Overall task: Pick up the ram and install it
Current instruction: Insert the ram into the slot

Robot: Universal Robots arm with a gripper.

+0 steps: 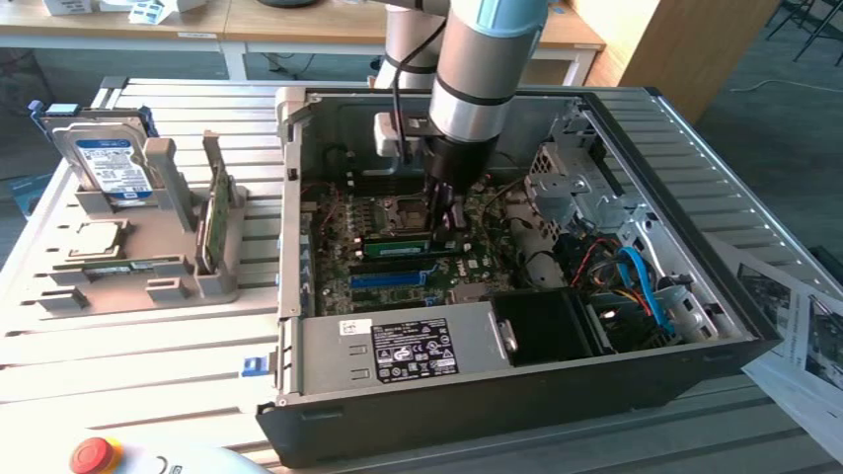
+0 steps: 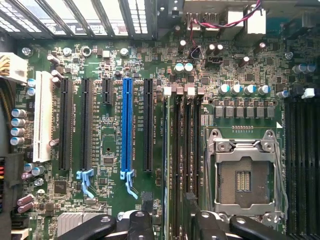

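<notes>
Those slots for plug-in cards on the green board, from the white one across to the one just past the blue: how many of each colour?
White slot: 1
Black slots: 4
Blue slot: 1
Total: 6

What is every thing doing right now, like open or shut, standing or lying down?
computer case, lying flat, side panel off
ram, standing on edge inside the case, not gripped
hand, open, down inside the case beside the ram
CPU socket, no chip in it
hard drive, upright in the grey rack
green card, upright in the same rack
</notes>
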